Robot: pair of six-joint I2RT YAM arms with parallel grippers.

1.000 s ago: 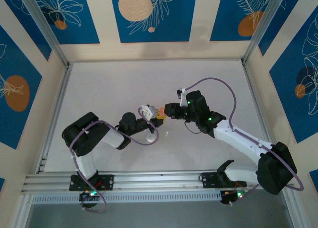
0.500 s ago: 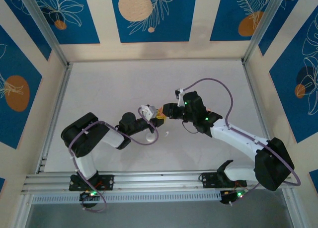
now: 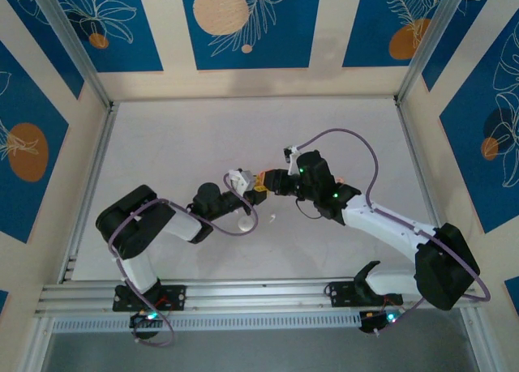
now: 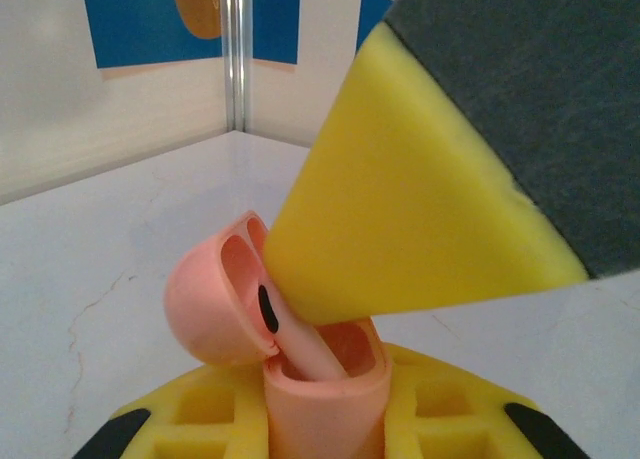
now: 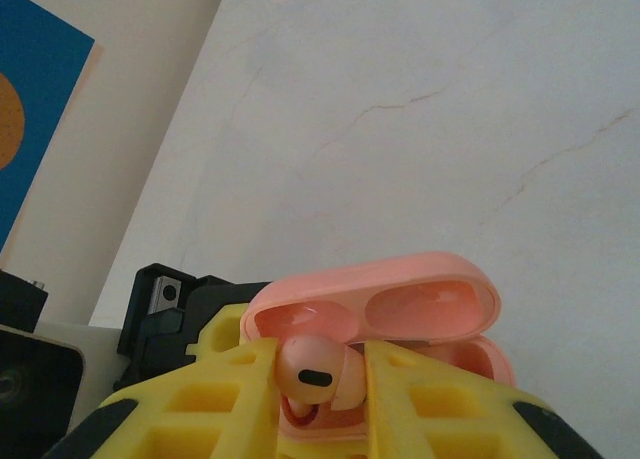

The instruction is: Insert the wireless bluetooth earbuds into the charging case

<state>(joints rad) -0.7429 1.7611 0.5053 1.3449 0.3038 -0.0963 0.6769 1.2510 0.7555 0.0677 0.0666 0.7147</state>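
at the mouth of the pink charging case [image 4: 330, 384], a pale pink earbud [image 5: 305, 359] is part-way seated. left gripper [image 4: 325, 424]: jaws closed on the lower body of the case, holding it upright, with its hinged lid [image 4: 205, 309] thrown back beside the mouth. right gripper [image 5: 318, 377]: jaws closed on the earbud, one yellow finger on each side of its head. seen from the left wrist, one of these fingers [image 4: 400, 199] reaches over the case from above. the earbud's stem lies inside one well of the case, while its head, marked by a dark oval, stands above the rim and leans toward the lid. whether the stem touches the bottom of the well cannot be told.

step in hand, as judged: insertion of the pink earbud, partly done; the well beside it appears empty.

next move, as judged: a short push down along the well's axis until the head sits level with the rim, then parting the right jaws and lifting clear of the lid without dragging the earbud out. the left grip should hold firm against that push.

on the white table [image 3: 203, 137], on the arm-base side of the case, lie a rounded white object [image 3: 244, 224] and a tiny white piece [image 3: 273, 219], both too small to identify.
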